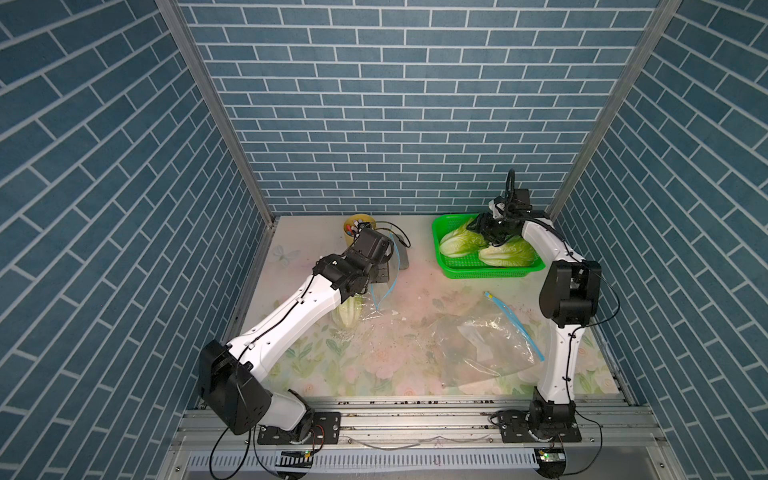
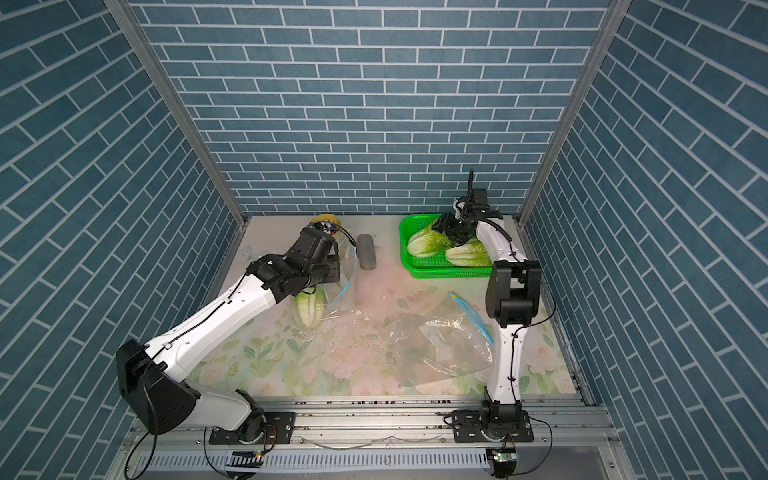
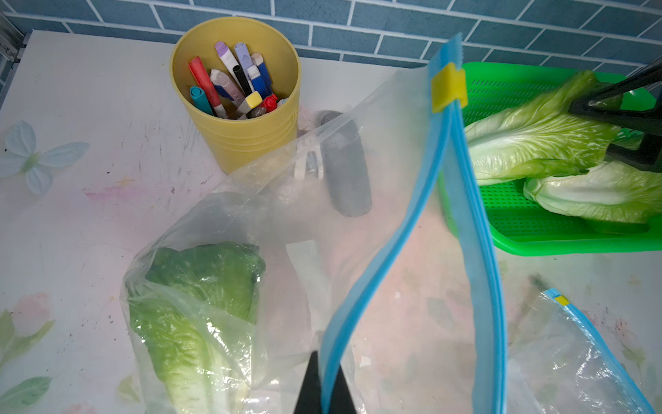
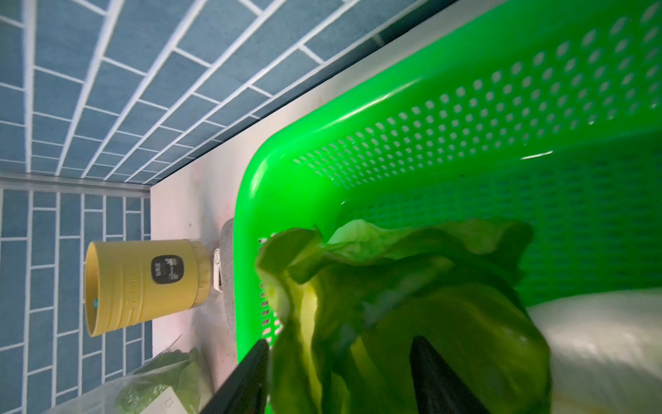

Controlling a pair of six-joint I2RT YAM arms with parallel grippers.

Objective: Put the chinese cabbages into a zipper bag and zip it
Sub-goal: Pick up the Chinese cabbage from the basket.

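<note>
My left gripper [image 3: 326, 362] is shut on the blue zip strip [image 3: 412, 233] of a clear zipper bag [image 1: 384, 291], holding its mouth up; a yellow slider [image 3: 447, 89] sits at the strip's far end. One chinese cabbage [image 3: 193, 315] lies inside this bag [image 1: 347, 313]. Two more cabbages [image 1: 459, 241] [image 1: 505, 253] lie in the green basket [image 1: 490, 274]. My right gripper [image 4: 340, 340] reaches into the basket [image 1: 478, 228], jaws apart, straddling the leafy end of a cabbage [image 4: 376, 286], fingers close on either side.
A second clear zipper bag [image 1: 490, 336] lies flat in front of the basket, by the right arm. A yellow cup of markers [image 3: 236, 139] stands at the back, behind the held bag, and a grey cylinder [image 2: 367, 251] is between the held bag and the basket.
</note>
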